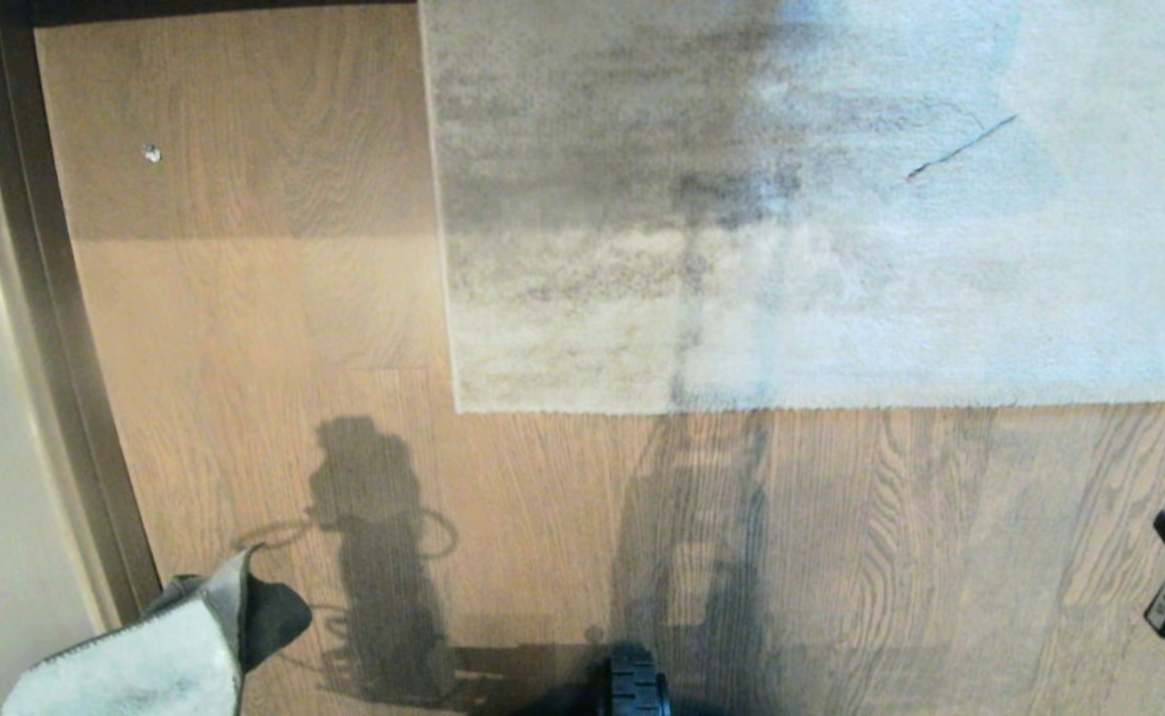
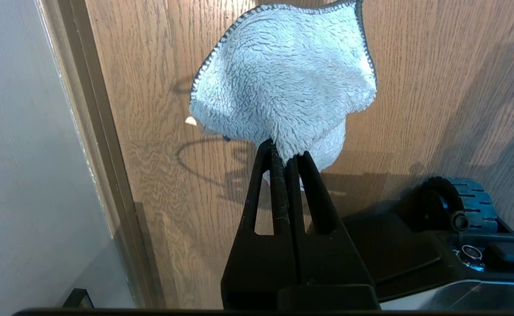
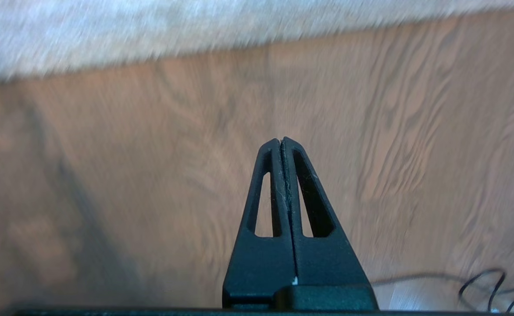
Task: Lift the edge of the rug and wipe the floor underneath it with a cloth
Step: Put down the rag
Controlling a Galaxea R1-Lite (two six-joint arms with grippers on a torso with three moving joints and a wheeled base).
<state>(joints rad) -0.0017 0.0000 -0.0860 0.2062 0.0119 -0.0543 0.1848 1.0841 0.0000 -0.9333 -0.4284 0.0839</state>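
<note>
Closest to my head camera, my left gripper (image 2: 285, 153) hangs at the lower left with its fingers clamped on the cloth (image 2: 283, 83), which bunches up above the floor (image 1: 264, 328) beside the dark baseboard (image 1: 56, 328); I judge it is held there ready to wipe once the rug comes up. My right gripper (image 3: 282, 141) sits at the lower right, pinched tight on nothing, over bare planks with the rug edge (image 1: 791, 406) ahead of it, so it looks like the one meant to do the lifting. That edge lies flat with its corner (image 1: 460, 406) square on the wood. A small pale speck (image 1: 151, 153) sits on the planks well apart from the rug, and a loose black cable (image 3: 485, 283) trails near the right arm, which I would avoid snagging.
</note>
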